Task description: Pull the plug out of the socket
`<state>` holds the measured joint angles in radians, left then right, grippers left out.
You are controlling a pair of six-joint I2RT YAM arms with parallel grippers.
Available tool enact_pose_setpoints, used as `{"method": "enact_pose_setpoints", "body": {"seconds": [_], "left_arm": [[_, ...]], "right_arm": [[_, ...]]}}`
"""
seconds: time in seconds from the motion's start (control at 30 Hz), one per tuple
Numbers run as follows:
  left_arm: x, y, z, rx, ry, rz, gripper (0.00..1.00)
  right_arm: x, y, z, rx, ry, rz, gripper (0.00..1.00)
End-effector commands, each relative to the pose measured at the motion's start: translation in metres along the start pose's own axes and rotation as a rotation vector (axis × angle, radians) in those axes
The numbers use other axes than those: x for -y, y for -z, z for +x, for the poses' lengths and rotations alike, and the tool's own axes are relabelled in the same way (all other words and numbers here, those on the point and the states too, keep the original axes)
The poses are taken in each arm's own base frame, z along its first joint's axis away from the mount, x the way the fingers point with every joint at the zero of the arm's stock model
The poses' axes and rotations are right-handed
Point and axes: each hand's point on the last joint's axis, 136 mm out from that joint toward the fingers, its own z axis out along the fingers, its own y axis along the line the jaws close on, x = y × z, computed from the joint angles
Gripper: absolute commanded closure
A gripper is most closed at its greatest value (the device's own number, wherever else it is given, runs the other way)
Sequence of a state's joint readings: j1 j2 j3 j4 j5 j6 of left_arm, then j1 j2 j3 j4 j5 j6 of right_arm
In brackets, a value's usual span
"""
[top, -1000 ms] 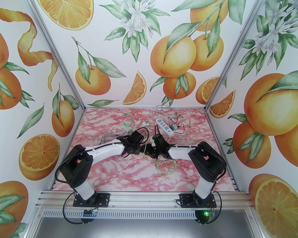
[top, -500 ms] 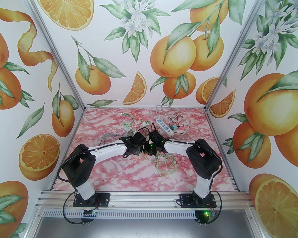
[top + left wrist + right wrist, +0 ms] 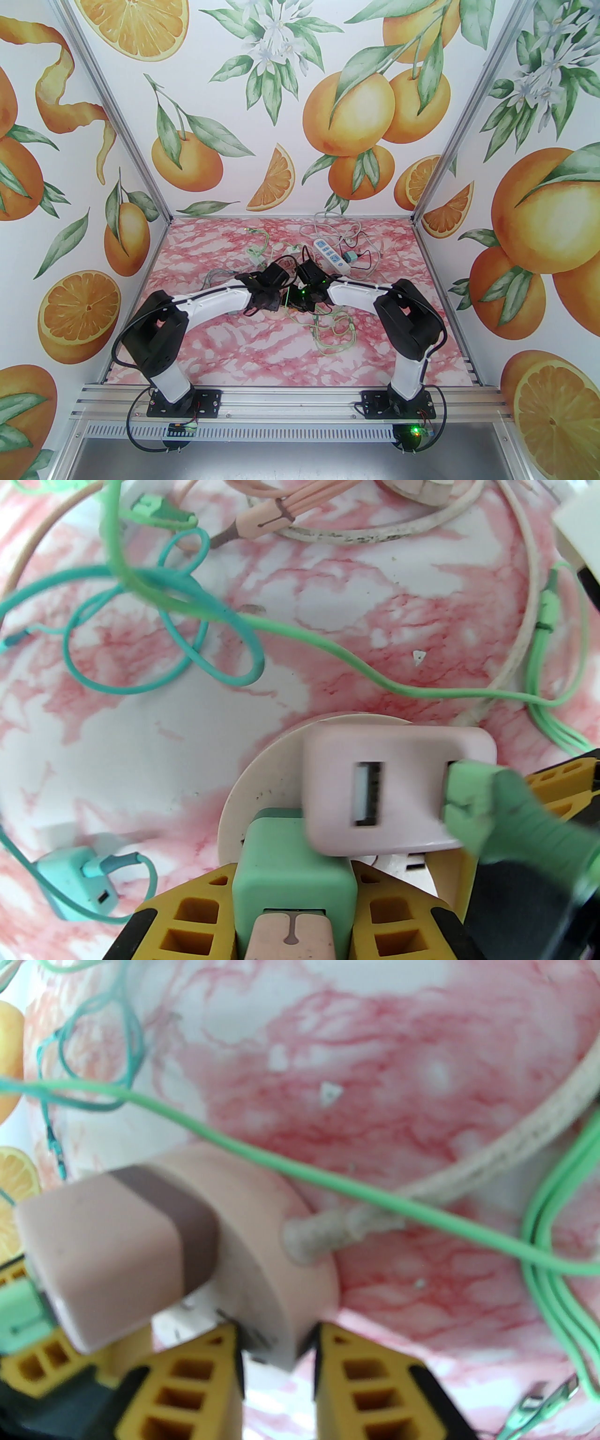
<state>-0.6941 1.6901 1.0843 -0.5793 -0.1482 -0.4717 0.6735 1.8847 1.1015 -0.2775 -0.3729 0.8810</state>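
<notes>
A round cream socket (image 3: 251, 794) lies on the pink marble table, carrying two chargers. In the left wrist view my left gripper (image 3: 293, 892) is shut on the green plug (image 3: 290, 878), which has a pink USB connector in it. Beside it sits a pink plug (image 3: 393, 784) with a green USB connector (image 3: 473, 808) in one port. In the right wrist view my right gripper (image 3: 276, 1339) is shut on the socket's rim (image 3: 267, 1250), next to the pink plug (image 3: 117, 1250). From above, both grippers (image 3: 269, 304) (image 3: 300, 300) meet at mid-table.
A white power strip (image 3: 332, 255) and a teal adapter (image 3: 349, 257) lie at the back right among cords. Green and teal cables (image 3: 187, 606) loop around the socket, its white cord (image 3: 468, 1171) runs right. A small teal charger (image 3: 79, 883) lies to the left.
The right arm has moved slightly left and back, its gripper still beside the left one at the socket. The left arm has barely shifted.
</notes>
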Motion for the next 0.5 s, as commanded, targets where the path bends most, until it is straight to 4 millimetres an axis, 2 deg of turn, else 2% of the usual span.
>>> {"method": "enact_pose_setpoints", "body": {"seconds": [0.0, 0.13, 0.23, 0.4, 0.47], "left_arm": [[0.013, 0.027, -0.017, 0.048, 0.068, 0.164, 0.83], [0.007, 0.032, -0.021, 0.064, 0.049, 0.135, 0.83], [0.0, 0.032, -0.021, 0.073, -0.006, 0.051, 0.83], [-0.001, 0.033, -0.015, 0.079, -0.15, -0.105, 0.83], [0.002, 0.032, -0.013, 0.071, -0.176, -0.118, 0.83]], "right_arm": [[0.105, -0.025, 0.044, -0.112, -0.066, 0.369, 0.74], [0.105, -0.025, 0.044, -0.111, -0.064, 0.374, 0.74], [0.105, -0.025, 0.043, -0.111, -0.061, 0.377, 0.74], [0.108, -0.025, 0.043, -0.119, -0.056, 0.396, 0.75], [0.109, -0.025, 0.043, -0.12, -0.054, 0.402, 0.75]]}}
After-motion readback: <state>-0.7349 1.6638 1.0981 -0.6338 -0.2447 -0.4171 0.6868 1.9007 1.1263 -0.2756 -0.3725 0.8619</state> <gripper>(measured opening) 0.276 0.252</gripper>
